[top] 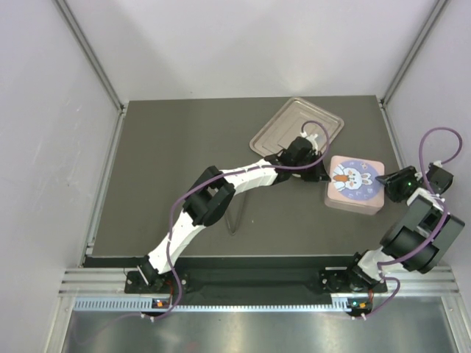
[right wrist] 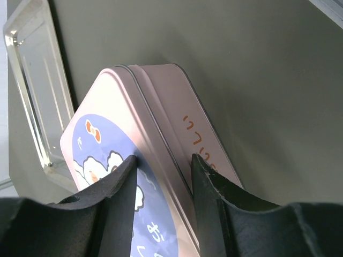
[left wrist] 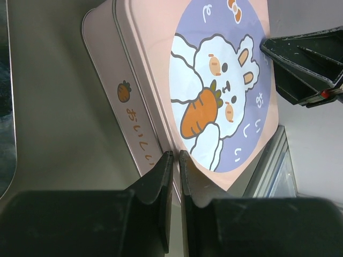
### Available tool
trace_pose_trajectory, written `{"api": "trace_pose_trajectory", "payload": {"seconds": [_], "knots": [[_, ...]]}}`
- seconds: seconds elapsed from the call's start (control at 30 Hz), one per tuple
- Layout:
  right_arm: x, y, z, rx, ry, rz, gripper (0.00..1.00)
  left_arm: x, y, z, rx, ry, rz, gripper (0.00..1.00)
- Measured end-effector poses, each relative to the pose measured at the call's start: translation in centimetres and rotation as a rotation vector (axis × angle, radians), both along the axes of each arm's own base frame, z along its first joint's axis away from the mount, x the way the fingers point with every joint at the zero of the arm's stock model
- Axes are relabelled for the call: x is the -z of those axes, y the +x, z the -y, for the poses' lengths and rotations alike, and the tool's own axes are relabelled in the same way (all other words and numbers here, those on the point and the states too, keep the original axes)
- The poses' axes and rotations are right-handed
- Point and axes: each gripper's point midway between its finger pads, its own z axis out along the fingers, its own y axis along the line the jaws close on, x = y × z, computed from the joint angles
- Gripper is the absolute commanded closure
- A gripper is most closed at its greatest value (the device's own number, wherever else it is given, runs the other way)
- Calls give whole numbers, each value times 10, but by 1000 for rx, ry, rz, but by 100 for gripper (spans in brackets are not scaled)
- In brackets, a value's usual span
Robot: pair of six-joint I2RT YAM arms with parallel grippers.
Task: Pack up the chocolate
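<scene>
Tray (top: 283,121) behind-left of the box (top: 355,184) — both on the table (top: 169,147).

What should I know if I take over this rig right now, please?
Left gripper: shut, tips at the box lid's tray-side edge; whether it pinches the rim is unclear.
Right gripper: open, straddling the opposite lid edge.
Box: lid on, flat on the table, beside the tray.
Chocolate: none in view; whether it is inside the box cannot be told.
Done: cannot confirm.
To do: probably lift the lid and check.
</scene>
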Motion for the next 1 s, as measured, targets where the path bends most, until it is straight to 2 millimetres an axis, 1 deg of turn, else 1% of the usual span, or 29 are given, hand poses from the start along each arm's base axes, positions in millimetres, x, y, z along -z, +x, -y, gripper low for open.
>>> {"api": "trace_pose_trajectory", "payload": {"seconds": [0.1,0.13,0.3,0.47,0.57,0.63,0.77,0.83,0.93,1.0], "knots": [[1,1,0,3,-4,-3,62,-2,2,-1,-7,-5,-5,83],[1,1,0,4,0,-2,62,-2,3,-2,-12,-4,-10,80],[0,4,-8,-17,1,-4,64,-5,5,-16,-44,31,-39,79],[-1,4,-11,-23,-2,-5,64,-22,7,-19,-46,11,-35,80],[-2,3,-13,-25,-7,-5,63,-26,3,-15,-25,-8,-35,81],[-2,1,-15,-26,-8,-11,62,-29,-4,-10,-1,-25,-37,83],[-3,-3,-17,-21,-13,-27,60,-37,-18,8,63,-89,-41,84],[-3,-6,-18,-16,-15,-38,59,-32,-23,15,85,-104,-45,84],[-3,-9,-18,-8,-17,-57,56,-10,-32,20,103,-88,-82,83],[-3,-12,-16,5,-26,-75,53,-10,-34,23,117,-108,-79,83]]}}
